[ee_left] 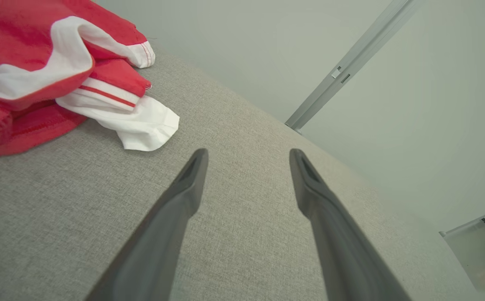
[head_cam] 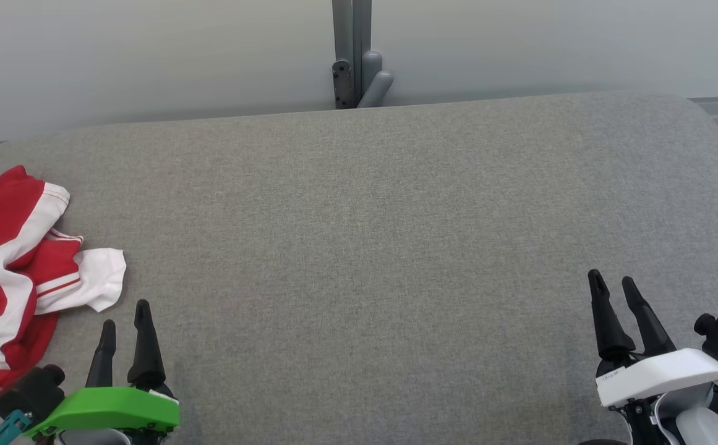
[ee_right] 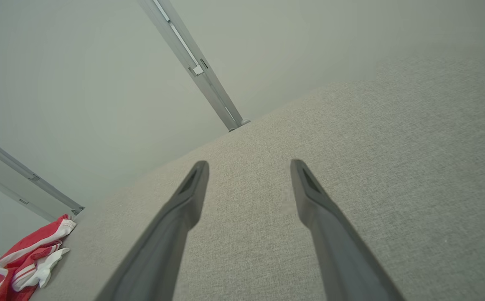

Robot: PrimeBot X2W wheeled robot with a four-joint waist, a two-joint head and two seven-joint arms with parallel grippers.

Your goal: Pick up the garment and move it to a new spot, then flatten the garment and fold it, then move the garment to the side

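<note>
Head: garment (head_cam: 6, 278) lies crumpled at 9 o'clock, at the desk (head_cam: 359, 247) edge. Left pincer (head_cam: 125, 314) at 7, right pincer (head_cam: 611, 277) at 4, both wide open and empty.
Left wrist: garment (ee_left: 37, 62) at 10, near.
Right wrist: garment (ee_right: 25, 259) well off at 8.
Risk: we nip only the white flap (head_cam: 102, 278) and the rest drags bunched.

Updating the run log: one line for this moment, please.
stage: pickup not begun | garment: crumpled, grey surface left | left gripper: open, near, apart | right gripper: open, empty
</note>
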